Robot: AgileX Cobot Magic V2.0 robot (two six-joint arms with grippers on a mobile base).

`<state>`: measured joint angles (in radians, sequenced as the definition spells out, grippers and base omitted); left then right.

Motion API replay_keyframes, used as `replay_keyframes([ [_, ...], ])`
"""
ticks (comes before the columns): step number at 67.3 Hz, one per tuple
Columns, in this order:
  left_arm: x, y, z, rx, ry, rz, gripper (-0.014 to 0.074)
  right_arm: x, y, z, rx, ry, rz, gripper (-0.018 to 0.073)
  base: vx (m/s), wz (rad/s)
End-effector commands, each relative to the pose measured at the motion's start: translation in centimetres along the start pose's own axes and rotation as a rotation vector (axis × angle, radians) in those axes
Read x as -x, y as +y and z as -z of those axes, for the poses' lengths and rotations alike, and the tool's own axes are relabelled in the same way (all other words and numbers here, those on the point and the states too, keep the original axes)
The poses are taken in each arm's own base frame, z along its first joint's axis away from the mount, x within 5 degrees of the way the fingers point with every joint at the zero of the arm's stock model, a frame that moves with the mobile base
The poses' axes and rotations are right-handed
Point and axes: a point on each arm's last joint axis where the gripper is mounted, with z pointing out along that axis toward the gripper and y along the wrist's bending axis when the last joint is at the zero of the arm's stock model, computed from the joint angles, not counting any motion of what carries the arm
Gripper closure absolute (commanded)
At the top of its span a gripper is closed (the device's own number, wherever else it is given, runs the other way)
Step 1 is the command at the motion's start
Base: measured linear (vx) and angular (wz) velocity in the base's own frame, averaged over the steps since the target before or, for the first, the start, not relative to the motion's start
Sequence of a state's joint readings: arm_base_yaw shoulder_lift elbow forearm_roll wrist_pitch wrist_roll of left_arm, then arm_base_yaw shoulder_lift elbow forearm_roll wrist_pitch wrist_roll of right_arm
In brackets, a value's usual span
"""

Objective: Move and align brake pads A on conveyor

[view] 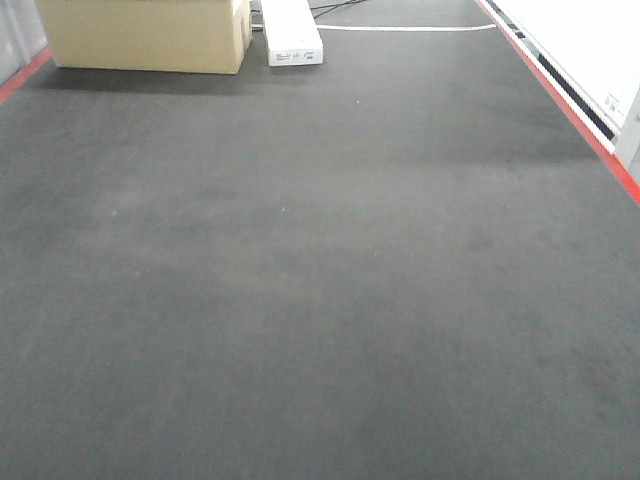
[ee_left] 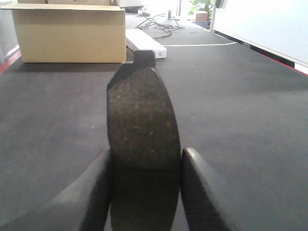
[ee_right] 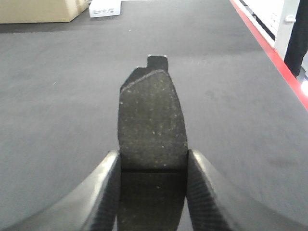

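Far left, at the far end of the conveyor (view: 300, 300), sits a cardboard box (view: 145, 35), with a white unit (view: 292, 35) just beside it on the right. The left hand (ee_left: 147, 156) is clamped on the first brake pad (ee_left: 142, 115): fingers (ee_left: 96, 192) press its long edges and the tab end points away over the dark belt. Across to the right hand (ee_right: 153, 156), which grips the second brake pad (ee_right: 153, 115) by its sides, also out over the belt. A red stripe (ee_right: 274, 53) runs along the right edge.
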<state>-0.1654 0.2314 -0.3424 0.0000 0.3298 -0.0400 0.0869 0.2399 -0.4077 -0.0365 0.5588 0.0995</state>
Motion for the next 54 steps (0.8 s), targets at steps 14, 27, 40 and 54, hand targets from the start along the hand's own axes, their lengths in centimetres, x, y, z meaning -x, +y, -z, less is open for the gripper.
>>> replay_keyframes([
  [14, 1.75, -0.09, 0.18, -0.008, -0.119, 0.003, 0.0602, 1.76, 0.08, 0.39, 0.002, -0.116, 0.009, 0.0566, 0.29, -0.06],
  [27, 1.75, -0.09, 0.18, -0.008, -0.119, 0.003, 0.0602, 1.77, 0.08, 0.4, 0.002, -0.117, 0.009, 0.0566, 0.22, 0.01],
  [40, 1.75, -0.09, 0.18, -0.008, -0.119, 0.003, 0.0602, 1.77, 0.08, 0.4, 0.002, -0.117, 0.009, 0.0566, 0.1, 0.04],
  [54, 1.75, -0.09, 0.18, -0.008, -0.119, 0.003, 0.0602, 1.77, 0.08, 0.4, 0.002, -0.117, 0.009, 0.0566, 0.01, 0.0],
])
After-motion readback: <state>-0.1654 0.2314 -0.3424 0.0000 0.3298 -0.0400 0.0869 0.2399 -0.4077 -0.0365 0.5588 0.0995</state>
